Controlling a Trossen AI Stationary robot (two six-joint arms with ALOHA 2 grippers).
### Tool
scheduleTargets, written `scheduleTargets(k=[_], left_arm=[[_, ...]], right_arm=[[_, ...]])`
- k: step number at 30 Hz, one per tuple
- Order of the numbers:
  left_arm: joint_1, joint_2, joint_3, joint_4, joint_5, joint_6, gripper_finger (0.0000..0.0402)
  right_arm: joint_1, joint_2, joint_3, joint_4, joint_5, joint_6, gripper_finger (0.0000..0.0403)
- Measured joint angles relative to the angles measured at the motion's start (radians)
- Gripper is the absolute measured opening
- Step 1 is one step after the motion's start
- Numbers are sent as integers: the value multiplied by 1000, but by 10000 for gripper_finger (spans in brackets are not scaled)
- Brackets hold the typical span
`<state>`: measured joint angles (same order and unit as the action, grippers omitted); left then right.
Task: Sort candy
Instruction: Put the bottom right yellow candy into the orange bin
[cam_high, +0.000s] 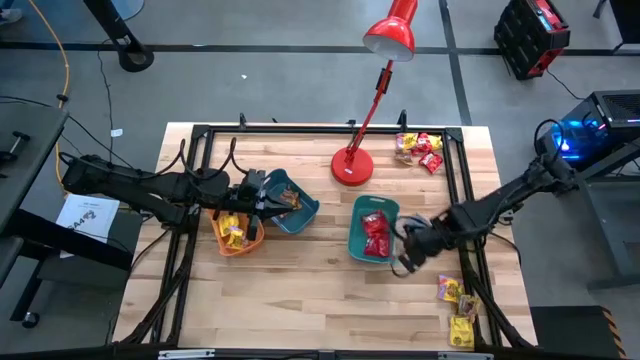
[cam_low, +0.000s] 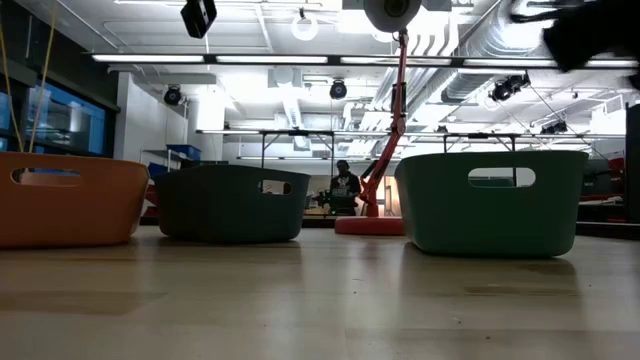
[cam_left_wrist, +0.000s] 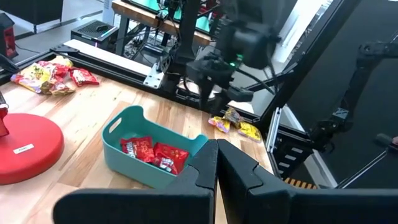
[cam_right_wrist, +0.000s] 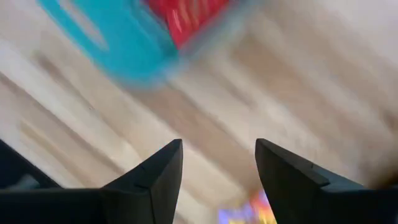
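Three bins stand on the table. An orange bin (cam_high: 250, 248) holds yellow candy (cam_high: 232, 232). A teal bin (cam_high: 306, 212) beside it holds brown-orange candy (cam_high: 288, 198). Another teal bin (cam_high: 356, 238) holds red candy (cam_high: 376, 234), which also shows in the left wrist view as red candy (cam_left_wrist: 154, 152). Loose candy lies in a pile at the far right corner (cam_high: 418, 150) and in another by the near right edge (cam_high: 455, 305). My left gripper (cam_high: 260, 200) hovers over the orange bin and the teal bin next to it, shut (cam_left_wrist: 216, 163), with nothing showing between its fingers. My right gripper (cam_high: 405, 252) is just right of the red-candy bin, open (cam_right_wrist: 219, 163) and empty.
A red desk lamp stands on its round base (cam_high: 352, 166) at the far middle of the table, its head (cam_high: 390, 36) leaning beyond the far edge. A black rail frame (cam_high: 460, 190) runs around the table. Bare wood lies along the near middle (cam_high: 320, 300).
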<state>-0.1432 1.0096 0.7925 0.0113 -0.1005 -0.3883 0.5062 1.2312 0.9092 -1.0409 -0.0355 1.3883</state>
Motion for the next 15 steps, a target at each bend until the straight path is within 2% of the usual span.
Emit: scheduleTargets(k=[3,8,15], left_arm=[[0,0,0,0,0,0,0],[0,0,0,0,0,-1,0],[0,0,0,0,-13,5,0]], right_arm=[[99,0,-40,-11,-95,140,197],[228,0,-162,85,-245,375,197],[294,0,-336,363,-271,594,197]])
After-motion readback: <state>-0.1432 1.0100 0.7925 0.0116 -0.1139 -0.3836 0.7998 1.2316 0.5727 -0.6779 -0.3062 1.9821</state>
